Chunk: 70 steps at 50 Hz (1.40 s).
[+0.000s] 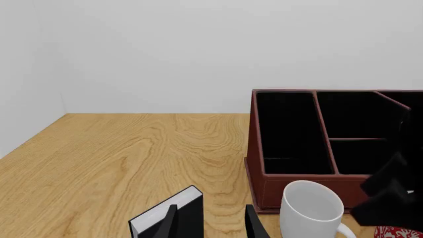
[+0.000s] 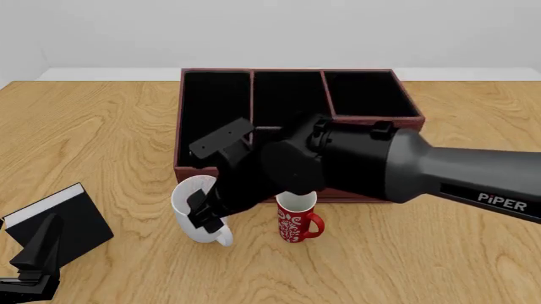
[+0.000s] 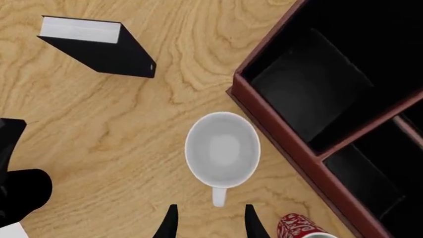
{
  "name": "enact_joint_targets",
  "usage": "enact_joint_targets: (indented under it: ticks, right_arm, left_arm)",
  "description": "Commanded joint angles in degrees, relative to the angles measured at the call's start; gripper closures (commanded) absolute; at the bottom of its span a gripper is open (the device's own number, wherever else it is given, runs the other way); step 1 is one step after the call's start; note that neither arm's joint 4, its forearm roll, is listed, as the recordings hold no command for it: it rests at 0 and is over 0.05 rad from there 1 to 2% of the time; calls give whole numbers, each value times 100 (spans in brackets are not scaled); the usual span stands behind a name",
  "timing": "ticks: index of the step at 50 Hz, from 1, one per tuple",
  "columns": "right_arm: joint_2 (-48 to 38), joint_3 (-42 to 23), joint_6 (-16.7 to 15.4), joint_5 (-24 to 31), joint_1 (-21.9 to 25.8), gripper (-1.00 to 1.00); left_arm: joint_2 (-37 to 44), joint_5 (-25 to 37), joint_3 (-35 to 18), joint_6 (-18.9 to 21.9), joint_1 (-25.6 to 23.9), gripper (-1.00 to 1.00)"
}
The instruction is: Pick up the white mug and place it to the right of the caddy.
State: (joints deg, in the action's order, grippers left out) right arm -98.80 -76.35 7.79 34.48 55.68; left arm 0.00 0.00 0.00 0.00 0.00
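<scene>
White mug [image 3: 222, 148] stood upright on table [image 2: 439, 253], mouth up, handle pointing away from caddy [image 2: 287, 95], just beside caddy's near wall. Plain glossy white. Red mug [image 2: 296, 221] close on its right. "PiPER" read on right arm [image 2: 473, 174]. Right gripper [image 3: 209, 220] hung over handle, fingers parted, nothing held. Left gripper [image 1: 211, 220] parted too, near black box [image 2: 59, 221].

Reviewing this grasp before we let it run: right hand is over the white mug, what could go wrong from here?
1. The right hand is open and lined up on the white mug's handle; a pinch there could let the mug swing or slip.
2. The red mug stands close beside it, so the arm may knock it.
3. The caddy wall sits right behind the mug and could catch it on the lift.
</scene>
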Motion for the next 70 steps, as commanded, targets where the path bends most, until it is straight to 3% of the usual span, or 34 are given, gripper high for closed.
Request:
enact_joint_targets:
  ticks: [1, 70]
  right_arm:
    - [-82, 22, 35, -41, 22, -100]
    - [-546, 548, 509, -643, 102, -100]
  left_arm:
    - [0, 0, 0, 0, 0, -100]
    - [0, 0, 0, 0, 0, -100]
